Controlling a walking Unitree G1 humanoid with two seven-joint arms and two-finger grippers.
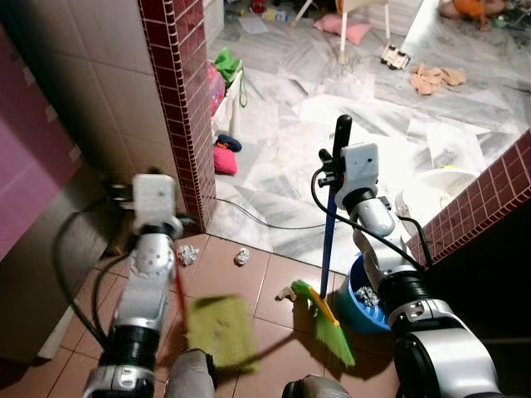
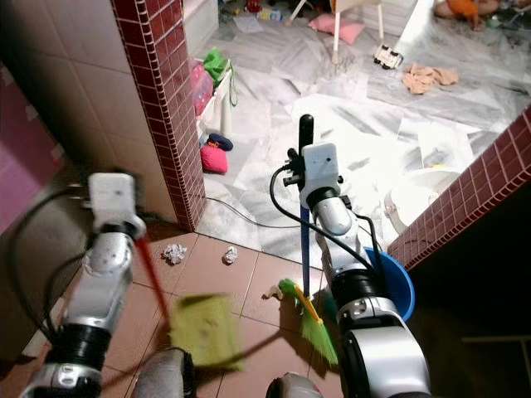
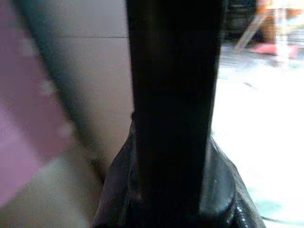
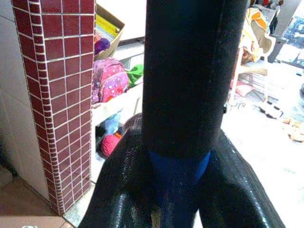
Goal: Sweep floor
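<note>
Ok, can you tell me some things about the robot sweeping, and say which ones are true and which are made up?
1. The right gripper holds a broom with green bristles. True.
2. The left gripper holds a blue mop. False: it holds a dustpan, green with a red handle.
3. Crumpled paper lies on the brown tiles. True.
4. The pillar is covered in yellow tiles. False: they are dark red.

Brown tile floor (image 1: 232, 278) near robot, grey marble floor (image 1: 282, 133) beyond. On brown tiles: two crumpled paper balls (image 1: 188, 254) (image 1: 241, 256) close together, small scrap (image 1: 286, 293) touching green broom bristles (image 1: 332, 330), blue bucket (image 1: 365, 311) right beside them. On marble: black cable (image 1: 257, 220), pink cushion (image 1: 347, 31), crumpled beige cloth (image 1: 436, 78), loose paper at the far end.
</note>
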